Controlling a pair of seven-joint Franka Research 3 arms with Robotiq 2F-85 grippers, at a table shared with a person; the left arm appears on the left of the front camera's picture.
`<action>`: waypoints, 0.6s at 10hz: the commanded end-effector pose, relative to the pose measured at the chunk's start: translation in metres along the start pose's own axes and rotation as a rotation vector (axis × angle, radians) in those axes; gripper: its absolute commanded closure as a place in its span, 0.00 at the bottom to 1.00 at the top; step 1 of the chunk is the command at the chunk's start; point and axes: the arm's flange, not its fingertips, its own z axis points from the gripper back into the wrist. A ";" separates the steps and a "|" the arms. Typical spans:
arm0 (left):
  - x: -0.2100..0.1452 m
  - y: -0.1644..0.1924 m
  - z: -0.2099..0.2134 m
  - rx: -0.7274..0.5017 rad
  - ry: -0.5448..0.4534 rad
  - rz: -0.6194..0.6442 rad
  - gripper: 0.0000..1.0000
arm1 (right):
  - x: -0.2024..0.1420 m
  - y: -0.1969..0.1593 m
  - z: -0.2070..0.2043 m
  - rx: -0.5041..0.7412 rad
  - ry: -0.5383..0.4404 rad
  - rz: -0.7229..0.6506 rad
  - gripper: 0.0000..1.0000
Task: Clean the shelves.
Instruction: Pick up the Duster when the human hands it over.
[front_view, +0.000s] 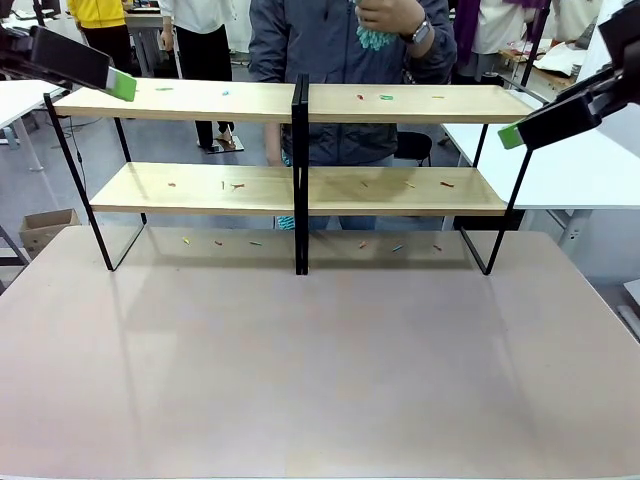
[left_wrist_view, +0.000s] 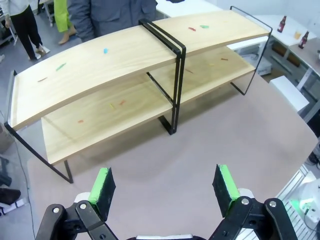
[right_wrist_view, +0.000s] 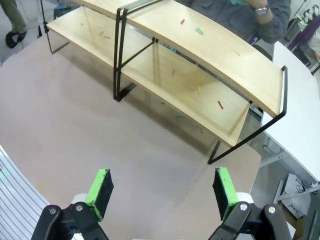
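The shelves (front_view: 200, 100) have pale honey wooden boards with faint grain, set in a thin black frame with a black central post (front_view: 299, 170). Tiny scraps (front_view: 385, 97) dot the boards in red, orange, green and one light blue. More scraps lie at 12 o'clock on the surface (front_view: 320, 380), which is a plain dull pinkish-beige. The left tool (left_wrist_view: 165, 182) is black with bright green pads (left_wrist_view: 102, 184). The right tool (right_wrist_view: 162, 182) has the same black and green. At 12 o'clock the person (front_view: 330, 40) wears a dark slate-grey jacket and holds a teal cloth (front_view: 377, 38). At 3 o'clock a neighbouring table (front_view: 570, 170) is white.
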 end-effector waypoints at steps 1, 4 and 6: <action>-0.029 0.002 -0.006 0.013 0.005 0.016 0.00 | -0.016 0.017 0.002 0.014 0.016 -0.115 0.00; -0.027 0.004 -0.008 0.001 0.003 0.020 0.00 | -0.012 0.028 0.020 -0.008 0.052 -0.324 0.00; -0.027 0.006 -0.009 -0.003 0.004 0.013 0.00 | -0.014 0.032 0.028 0.031 0.082 -0.438 0.00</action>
